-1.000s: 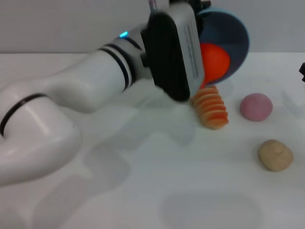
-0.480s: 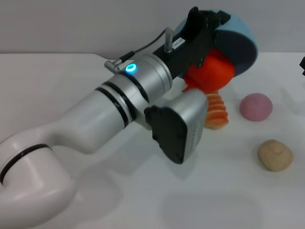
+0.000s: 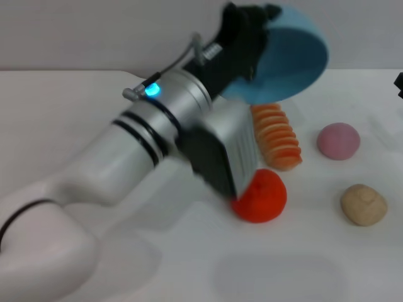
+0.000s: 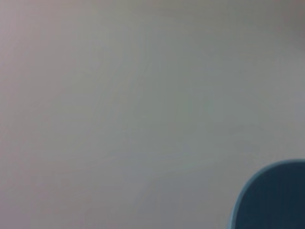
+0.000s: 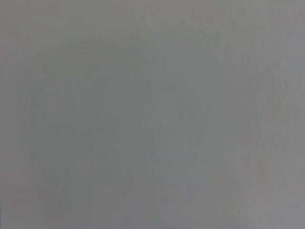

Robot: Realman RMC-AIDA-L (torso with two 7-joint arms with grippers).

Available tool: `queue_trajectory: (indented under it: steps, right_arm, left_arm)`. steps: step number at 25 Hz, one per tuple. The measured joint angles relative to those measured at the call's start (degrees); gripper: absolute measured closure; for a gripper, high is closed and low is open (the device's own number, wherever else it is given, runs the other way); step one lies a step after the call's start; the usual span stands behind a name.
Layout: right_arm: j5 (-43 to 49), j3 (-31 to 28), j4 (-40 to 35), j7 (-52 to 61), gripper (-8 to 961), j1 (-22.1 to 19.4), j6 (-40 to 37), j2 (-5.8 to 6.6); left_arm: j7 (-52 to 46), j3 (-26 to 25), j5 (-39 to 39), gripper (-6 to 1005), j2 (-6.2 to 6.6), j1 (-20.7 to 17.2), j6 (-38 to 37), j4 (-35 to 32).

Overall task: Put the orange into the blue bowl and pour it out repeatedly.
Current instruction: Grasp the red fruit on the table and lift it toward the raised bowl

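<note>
Red-orange, the orange (image 3: 260, 196) lies on the white bench (image 3: 189, 264), just in front of the striped roll (image 3: 277, 135). Above the roll, the left claw (image 3: 252, 31) grips the tipped blue bowl (image 3: 286, 60) by its rim. A pink ball (image 3: 338, 141) and a beige ball (image 3: 363, 204) sit to the right.

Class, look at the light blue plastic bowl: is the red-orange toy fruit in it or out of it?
Out. The red-orange toy fruit lies on the white table, below the light blue plastic bowl, which the left gripper holds raised and tipped.

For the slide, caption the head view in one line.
Left gripper holds the blue bowl tipped up above the table, with the orange lying beside a striped roll.
</note>
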State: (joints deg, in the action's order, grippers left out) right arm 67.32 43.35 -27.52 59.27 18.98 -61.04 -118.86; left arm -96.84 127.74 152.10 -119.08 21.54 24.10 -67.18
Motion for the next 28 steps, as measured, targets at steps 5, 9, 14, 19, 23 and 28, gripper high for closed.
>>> queue_trajectory:
  steps: [5,9,14,19,23,28]
  right_arm:
    - [8.69,2.30,-7.15,12.06,196,-1.27,-0.11,0.22]
    - [20.08,3.04,-14.97,23.90,197,-1.98,-0.78,0.07]
    - [39.29,3.57,-25.68,41.40,199,-0.37,-8.64,0.27]
    - [51.78,4.00,-32.28,53.49,198,4.34,-17.00,0.23]
    - [58.27,6.27,-33.20,60.44,199,8.44,-21.18,0.36]
    - [66.18,13.39,-30.46,66.97,199,13.27,-21.24,0.33]
  left_arm:
    - [0.22,-4.36,-31.32,1000,0.07,3.32,-3.24,-1.41]
    - [-0.14,-13.25,-50.13,1001,0.46,6.86,-15.38,0.69]
    - [-6.44,-28.69,-60.65,1001,0.93,14.34,-34.88,14.19]
    - [-13.76,-35.37,-57.89,1001,1.22,19.61,-43.42,23.01]
    - [-20.29,-35.63,-54.81,1001,1.12,20.44,-45.03,23.39]
    - [-24.91,-35.86,-51.28,1000,1.06,21.19,-45.51,23.93]
